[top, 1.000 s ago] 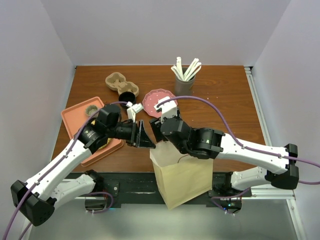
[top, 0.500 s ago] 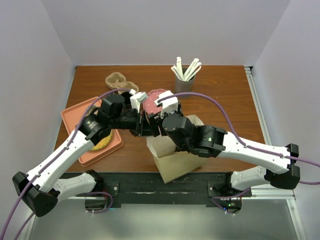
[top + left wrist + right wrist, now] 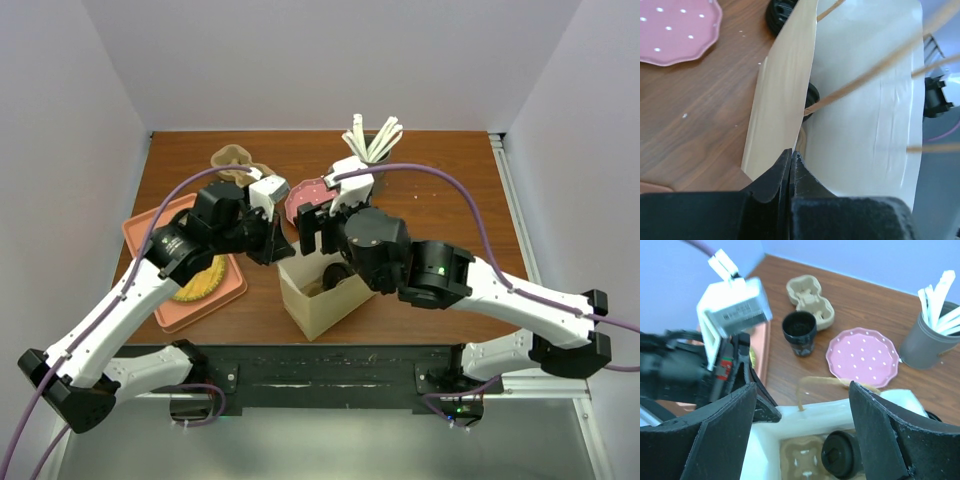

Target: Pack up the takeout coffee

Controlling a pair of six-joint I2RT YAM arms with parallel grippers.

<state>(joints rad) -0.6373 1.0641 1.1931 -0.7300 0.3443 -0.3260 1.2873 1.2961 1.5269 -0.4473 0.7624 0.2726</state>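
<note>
The tan paper bag (image 3: 318,300) stands open on the table in front of the arms. Inside it, the right wrist view shows a cardboard cup carrier (image 3: 802,462) with a black-lidded coffee cup (image 3: 842,456) in it. My left gripper (image 3: 277,243) is shut on the bag's left wall (image 3: 782,95), with the rim pinched between its fingers (image 3: 775,172). My right gripper (image 3: 318,232) hangs open just above the bag's far rim (image 3: 815,412), holding nothing, with a paper handle (image 3: 820,381) beyond its fingers. A second black cup (image 3: 799,332), without a lid, stands on the table beyond the bag.
Behind the bag lie a pink dotted plate (image 3: 305,197), an empty cardboard carrier (image 3: 810,295) and a grey holder of white sticks (image 3: 372,150). An orange tray (image 3: 150,225) with a yellow item (image 3: 205,280) sits at the left.
The bag went from tilted and raised near the front edge to standing further back on the table. My left gripper shut on its wall. Both arms moved back, and the right jaws widened.
</note>
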